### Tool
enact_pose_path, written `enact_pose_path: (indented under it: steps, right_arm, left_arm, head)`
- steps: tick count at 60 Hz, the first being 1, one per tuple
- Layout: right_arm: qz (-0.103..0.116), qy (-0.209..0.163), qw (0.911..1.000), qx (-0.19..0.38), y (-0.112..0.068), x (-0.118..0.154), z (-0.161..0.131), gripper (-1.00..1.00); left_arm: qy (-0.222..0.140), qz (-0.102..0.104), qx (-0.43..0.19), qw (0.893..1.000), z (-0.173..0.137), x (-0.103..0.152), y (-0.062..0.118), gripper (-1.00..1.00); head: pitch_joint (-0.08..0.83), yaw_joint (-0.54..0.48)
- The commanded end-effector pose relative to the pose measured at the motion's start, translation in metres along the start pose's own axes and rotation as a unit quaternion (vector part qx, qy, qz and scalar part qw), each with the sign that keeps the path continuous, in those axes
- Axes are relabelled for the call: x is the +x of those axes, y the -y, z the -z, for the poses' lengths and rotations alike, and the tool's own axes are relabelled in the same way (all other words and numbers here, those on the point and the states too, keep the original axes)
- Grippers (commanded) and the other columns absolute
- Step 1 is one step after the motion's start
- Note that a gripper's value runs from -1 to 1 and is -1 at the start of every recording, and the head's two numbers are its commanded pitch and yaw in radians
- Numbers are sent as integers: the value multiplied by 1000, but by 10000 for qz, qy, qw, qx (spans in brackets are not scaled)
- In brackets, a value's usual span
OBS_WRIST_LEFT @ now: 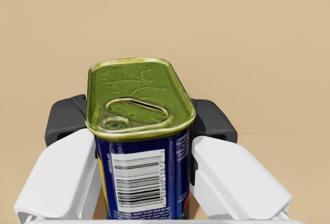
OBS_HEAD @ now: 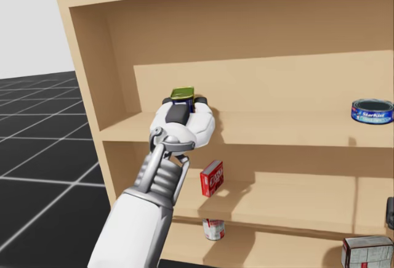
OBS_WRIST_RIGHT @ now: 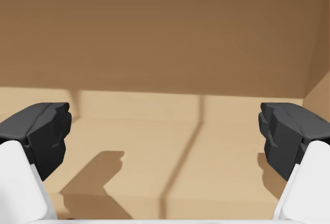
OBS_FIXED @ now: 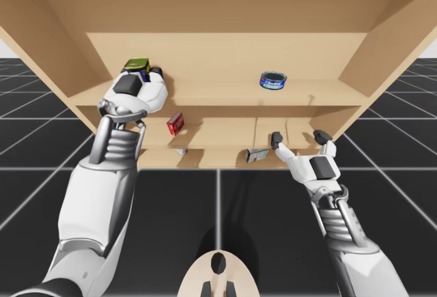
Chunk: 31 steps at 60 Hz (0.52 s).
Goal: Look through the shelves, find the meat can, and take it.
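The meat can (OBS_WRIST_LEFT: 139,131) is a tall blue tin with rounded corners and a green-gold pull-tab lid. It stands upright between the fingers of my left gripper (OBS_WRIST_LEFT: 139,121), whose dark pads press on it from both sides. The meat can (OBS_FIXED: 136,64) is at the left end of the upper shelf (OBS_FIXED: 225,93), held in my left gripper (OBS_FIXED: 143,73). In the head view the meat can (OBS_HEAD: 183,93) pokes up behind that gripper (OBS_HEAD: 183,101). My right gripper (OBS_FIXED: 298,138) is open at the middle shelf's right part. Its fingers (OBS_WRIST_RIGHT: 44,131) hold nothing.
A flat blue round can (OBS_FIXED: 273,80) lies on the upper shelf's right side. A red box (OBS_FIXED: 175,123) stands on the middle shelf. Lower down are a small white and red can (OBS_HEAD: 213,229) and a white and red box (OBS_HEAD: 367,251). Side walls close the shelf unit.
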Motion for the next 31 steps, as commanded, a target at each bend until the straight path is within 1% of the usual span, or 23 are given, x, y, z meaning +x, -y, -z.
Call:
enact_pose_path:
  steps: [1,2,3,5,6,7,10,11,14,17,23,27,31]
  right_arm:
    - [44,-10,10000,3,-2,-1,0,-1000]
    - [43,-9,10000,3,-2,-1,0,-1000]
    - [42,-8,10000,1,-2,-1,0,-1000]
    - [42,-7,10000,0,-2,-1,0,-1000]
    - [43,-7,10000,-1,-3,-1,-1,-1000]
    - [45,-5,10000,-2,-3,-1,-1,-1000]
    - [44,0,10000,-7,-3,-1,-1,-1000]
    - [44,2,10000,-10,-3,-1,-1,-1000]
    - [54,5,10000,-8,-3,0,-1,-1000]
    - [53,10,10000,-7,-3,0,-1,-1000]
    - [79,5,10000,0,-3,1,-2,-1000]
    - [74,4,10000,3,-3,2,-2,-1000]
    - [69,-17,10000,24,-3,2,-3,-1000]
  left_arm:
    - [-848,-88,12,9964,-7,6,5,1000]
    - [-814,-88,1,9966,-8,7,5,1000]
    - [-698,-75,-19,9975,-11,11,4,1000]
    - [-623,-46,-7,9980,-12,14,3,1000]
    - [-579,-19,5,9983,-12,15,2,1000]
    - [-462,38,26,9989,-16,18,1,1000]
    - [-355,94,77,9993,-19,21,-1,1000]
    - [-285,105,89,9995,-24,24,-3,1000]
    - [-231,127,65,9996,-31,26,-6,1000]
    - [-175,228,61,9996,-42,25,-9,1000]
    - [-9,444,-7,9990,-76,19,-19,1000]
    - [92,523,-44,9986,-100,16,-26,1000]
    - [163,545,-118,9983,-124,11,-33,1000]
  head:
    - [210,288]
    - [210,288]
    - [211,288]
    - [211,288]
    - [211,288]
    - [211,288]
    - [211,289]
    - [211,289]
    - [212,288]
    - [213,289]
    - [217,286]
    - [221,283]
    - [223,282]
